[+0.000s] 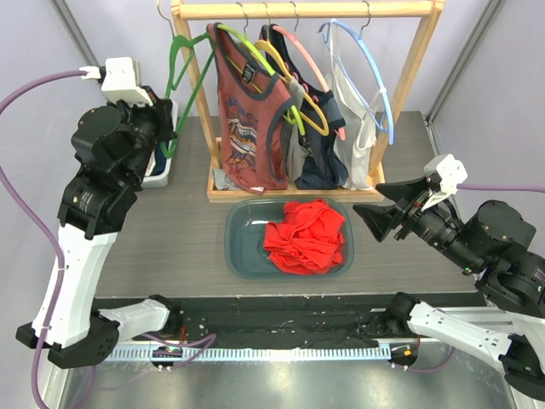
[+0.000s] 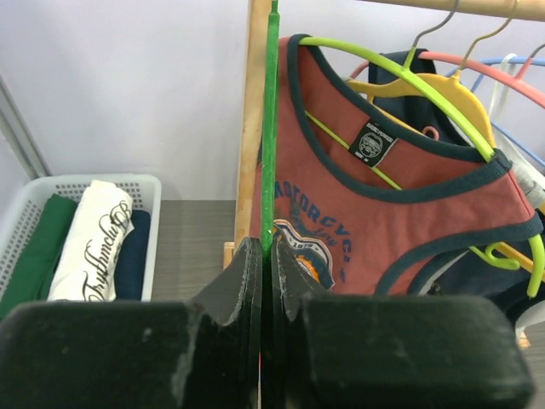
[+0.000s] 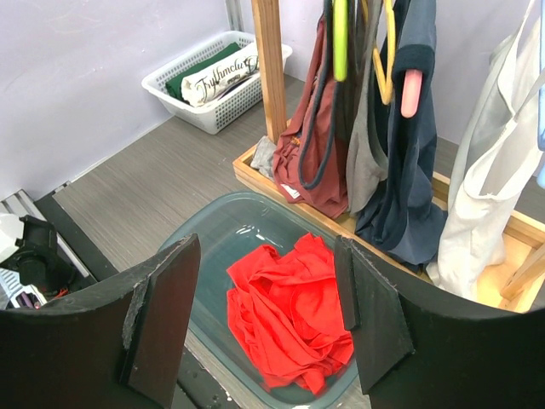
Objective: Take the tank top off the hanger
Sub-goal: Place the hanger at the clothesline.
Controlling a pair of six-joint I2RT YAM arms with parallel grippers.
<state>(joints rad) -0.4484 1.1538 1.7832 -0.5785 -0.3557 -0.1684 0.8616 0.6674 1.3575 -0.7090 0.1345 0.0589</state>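
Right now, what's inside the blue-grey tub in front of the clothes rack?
A crumpled red garment lies in the tub, filling its right side. The left side shows bare bottom. Anything under the garment is covered.

Reaching up high with the left gripper (image 2: 266,256), pinching the green hanger (image 2: 271,128) tight. Holding the right gripper (image 3: 264,256) high, fingers (image 3: 166,315) spread wide apart.

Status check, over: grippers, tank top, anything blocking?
Left gripper shut on bare green hanger, left of rack. Right gripper open, empty, by bin. Red tank top off hanger, crumpled in bin. Hung tops close beside hanger.
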